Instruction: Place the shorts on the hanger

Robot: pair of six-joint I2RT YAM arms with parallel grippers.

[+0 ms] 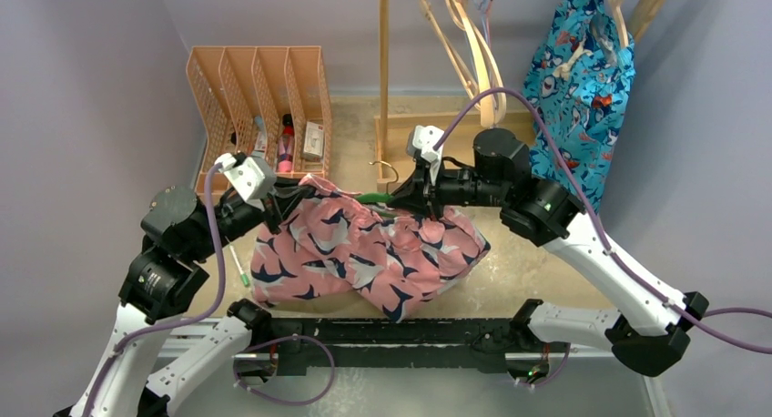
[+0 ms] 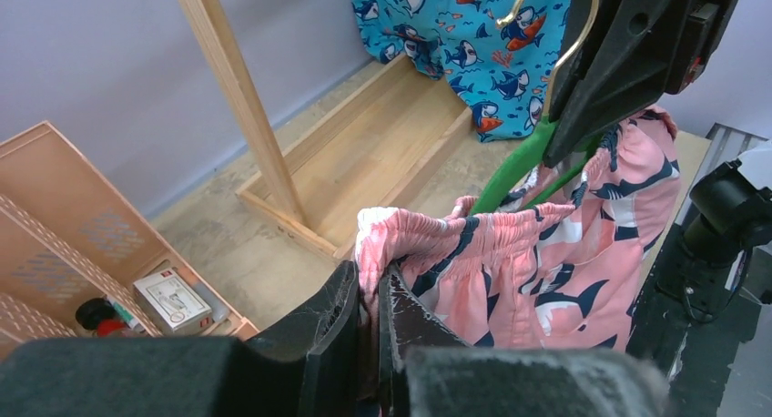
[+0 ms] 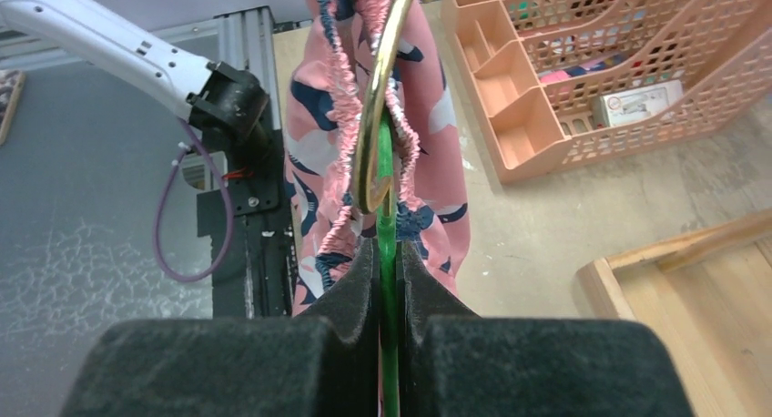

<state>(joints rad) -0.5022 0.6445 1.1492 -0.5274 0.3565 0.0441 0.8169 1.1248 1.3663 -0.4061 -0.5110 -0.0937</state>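
Both grippers are clamped on something: the waistband of the shorts is pinched in the left gripper, and the green hanger is squeezed in the right gripper just below its metal hook. The shorts are hanging above the worktop, with one hanger arm tucked into the waistband.

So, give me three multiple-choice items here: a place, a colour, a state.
1. Where does the peach file organizer stand? A) near right B) far left C) centre front
2. What colour is the hanger in the right gripper? A) pink B) white C) green
3. What is the left gripper doing? A) shut on the shorts B) open, empty C) shut on the hanger
Answers: 1 B, top view shows it far left; 2 C, green bar in its grip; 3 A, pink waistband pinched between its jaws.
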